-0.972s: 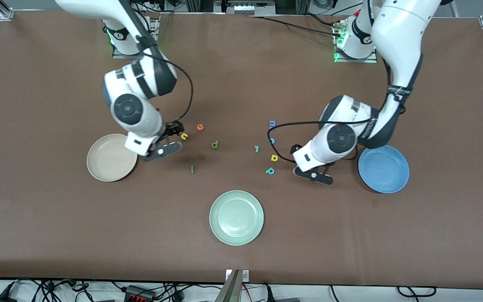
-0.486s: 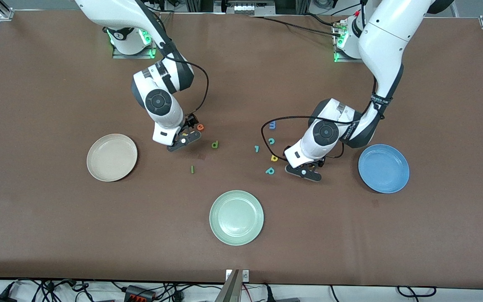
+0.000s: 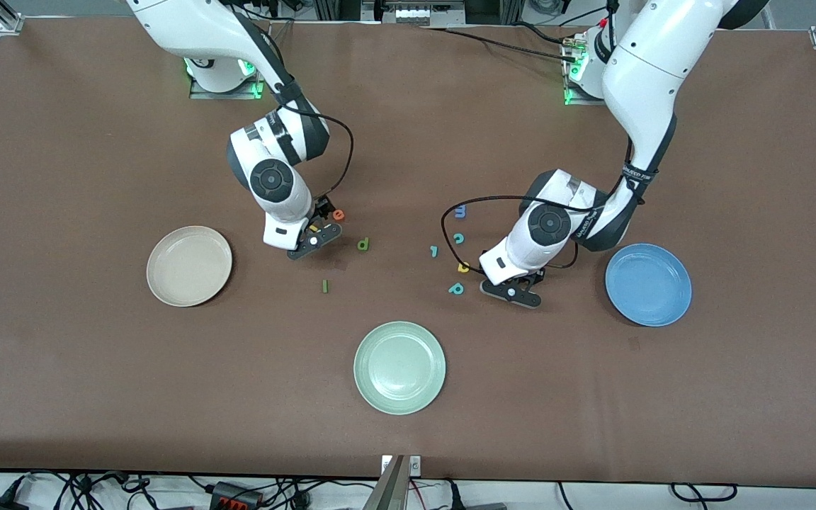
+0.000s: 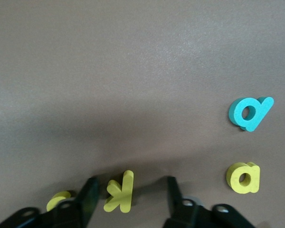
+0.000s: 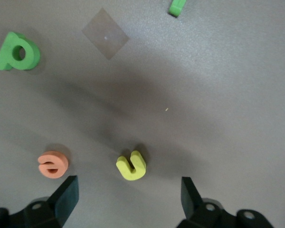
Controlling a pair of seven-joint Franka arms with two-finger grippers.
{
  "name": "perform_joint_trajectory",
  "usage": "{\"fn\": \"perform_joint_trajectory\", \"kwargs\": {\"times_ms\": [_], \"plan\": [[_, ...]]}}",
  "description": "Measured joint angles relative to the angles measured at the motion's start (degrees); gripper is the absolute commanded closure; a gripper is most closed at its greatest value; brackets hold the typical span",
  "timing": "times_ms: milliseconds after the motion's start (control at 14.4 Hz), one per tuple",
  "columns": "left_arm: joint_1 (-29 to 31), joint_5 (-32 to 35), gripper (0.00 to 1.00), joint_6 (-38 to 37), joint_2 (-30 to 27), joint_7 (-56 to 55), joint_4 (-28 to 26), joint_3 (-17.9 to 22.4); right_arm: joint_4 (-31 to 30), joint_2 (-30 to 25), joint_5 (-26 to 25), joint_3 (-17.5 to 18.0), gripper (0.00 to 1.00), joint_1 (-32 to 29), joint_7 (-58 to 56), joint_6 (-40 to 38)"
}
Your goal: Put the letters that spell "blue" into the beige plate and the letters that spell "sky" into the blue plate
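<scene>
My left gripper (image 4: 131,191) is low over the table near the blue plate (image 3: 649,285), open. Its fingers (image 4: 88,198) straddle a yellow k (image 4: 119,192), with a gap on each side. A yellow s (image 4: 58,200) lies just outside one finger. My right gripper (image 5: 128,186) is open, low over the table, with a yellow u (image 5: 131,165) lying just ahead of its fingertips. An orange e (image 5: 52,164) lies beside the u. The green b (image 3: 363,244) and green l (image 3: 324,285) lie nearer the front camera. The beige plate (image 3: 167,283) holds nothing.
A pale green plate (image 3: 399,367) sits near the front edge. Between the arms lie a blue m (image 3: 460,210), a teal c (image 3: 459,238), a small teal hooked letter (image 3: 434,250), a yellow round-bowled letter (image 4: 243,177) and a teal round-bowled letter (image 4: 249,113).
The right gripper has swung from beside the beige plate to the u and e. The left gripper has shifted slightly away from the blue plate, and its fingers have narrowed around the k.
</scene>
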Motion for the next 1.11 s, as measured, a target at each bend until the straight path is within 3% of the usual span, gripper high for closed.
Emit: {"fn": "perform_joint_trajectory", "kwargs": {"times_ms": [208,486,556,903,1111], "plan": [[0.0,0.2,0.9,0.0,-0.2,0.0,0.0,0.0,0.0,0.7,0.0,0.0,0.37,0.0,-0.4,0.6],[0.0,0.2,0.91,-3.7,-0.7,0.0,1.1,0.0,0.0,1.2,0.0,0.0,0.4,0.0,-1.7,1.5],[0.1,0.2,0.91,-5.8,-1.2,0.0,2.0,0.1,0.1,1.4,0.0,0.0,0.47,0.0,-1.7,1.6],[2.5,0.9,0.91,-27.6,-6.3,0.0,10.9,1.2,0.1,1.8,0.0,0.0,0.57,0.0,-2.0,1.8],[7.0,3.1,0.91,-31.8,-6.9,3.1,11.6,2.2,0.2,1.8,0.0,-0.1,0.66,0.0,-2.1,1.8]]}}
